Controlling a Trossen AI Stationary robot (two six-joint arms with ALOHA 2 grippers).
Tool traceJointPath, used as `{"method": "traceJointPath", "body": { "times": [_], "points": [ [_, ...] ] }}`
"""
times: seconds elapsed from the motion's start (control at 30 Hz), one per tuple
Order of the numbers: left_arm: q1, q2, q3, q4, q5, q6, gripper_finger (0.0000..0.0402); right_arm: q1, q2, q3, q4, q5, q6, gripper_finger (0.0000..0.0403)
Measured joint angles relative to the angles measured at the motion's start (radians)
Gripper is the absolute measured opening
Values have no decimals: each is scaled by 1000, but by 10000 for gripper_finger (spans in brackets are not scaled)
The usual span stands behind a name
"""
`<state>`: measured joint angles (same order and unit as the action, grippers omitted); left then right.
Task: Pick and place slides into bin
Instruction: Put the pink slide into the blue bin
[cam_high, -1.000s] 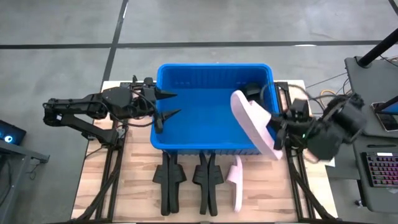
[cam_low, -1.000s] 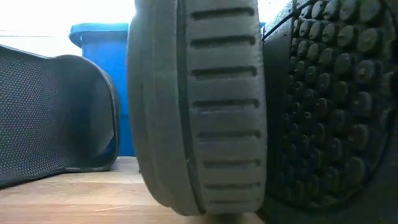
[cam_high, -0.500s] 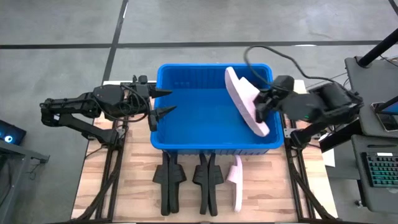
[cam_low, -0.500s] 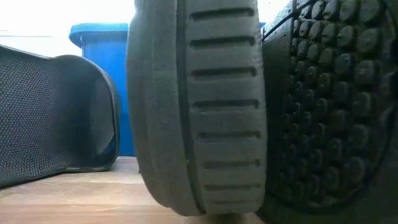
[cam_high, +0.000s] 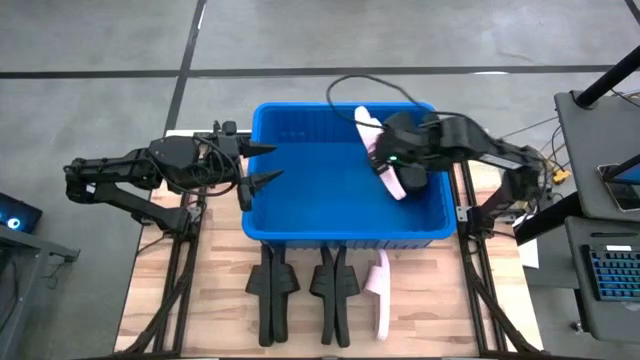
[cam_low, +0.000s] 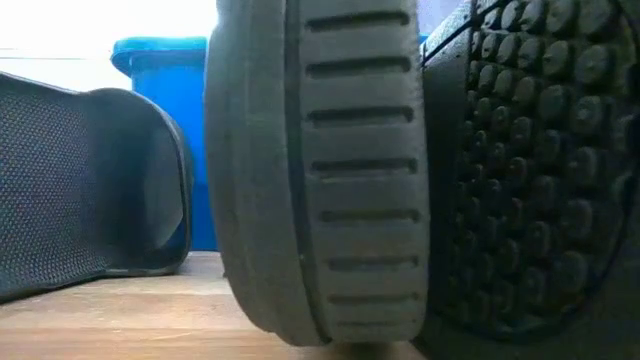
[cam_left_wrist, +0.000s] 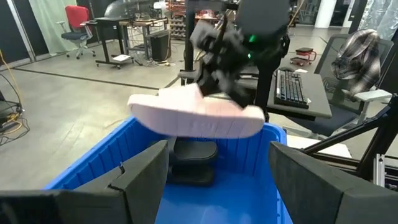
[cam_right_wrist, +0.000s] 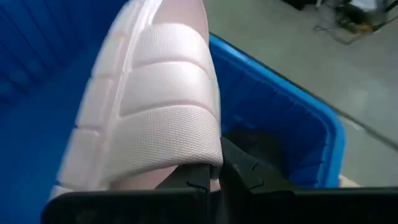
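My right gripper (cam_high: 392, 160) is over the far right part of the blue bin (cam_high: 300, 225), shut on a pale pink slide (cam_high: 378, 140). That slide also shows in the left wrist view (cam_left_wrist: 196, 118). A black slide (cam_left_wrist: 194, 163) lies on the bin's floor by its right wall. My left gripper (cam_high: 284, 165) is open and holds nothing, its fingers reaching level over the bin's left rim. Four black slides (cam_high: 272, 290) (cam_high: 333, 290) and a second pink slide (cam_high: 380, 290) rest on the table in front of the bin. My right gripper pinches the edge of the pink slide's broad top strap (cam_right_wrist: 199, 152) between its two fingers. It reaches in from the table's right side, slanting down. The slide is lifted clear above the bin's floor and tilted, its length running from the bin's far wall toward the near side.
The low view is nearly filled by the black slides' soles (cam_low: 310, 170) standing close to the camera, with the bin (cam_low: 160, 60) behind them. A desk with a keyboard (cam_high: 610, 270) stands to the right of the table.
My right gripper has swung from outside the bin's right wall toward the table's left and far side, coming down a little over the bin. It has turned as it went and stayed shut on the pink slide. The slide has turned with it and now hangs inside the bin's outline.
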<state>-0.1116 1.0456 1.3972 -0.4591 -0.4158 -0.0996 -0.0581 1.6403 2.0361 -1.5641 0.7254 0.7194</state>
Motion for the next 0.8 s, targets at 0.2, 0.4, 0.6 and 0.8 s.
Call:
{"method": "traceJointPath", "body": {
  "times": [0.2,0.4,0.6,0.8],
  "points": [
    [0,-7,0,0,-12,8,259,-74,103,-4,-6,-19,-120,12],
    [0,-22,0,0,-63,11,259,-140,201,-7,-6,-26,-253,11],
    [0,-45,0,2,-94,11,259,-198,301,-10,-7,-22,-307,11],
    [0,-58,0,-1,-97,11,259,-206,390,-18,-5,-22,-378,12]
  ]
}}
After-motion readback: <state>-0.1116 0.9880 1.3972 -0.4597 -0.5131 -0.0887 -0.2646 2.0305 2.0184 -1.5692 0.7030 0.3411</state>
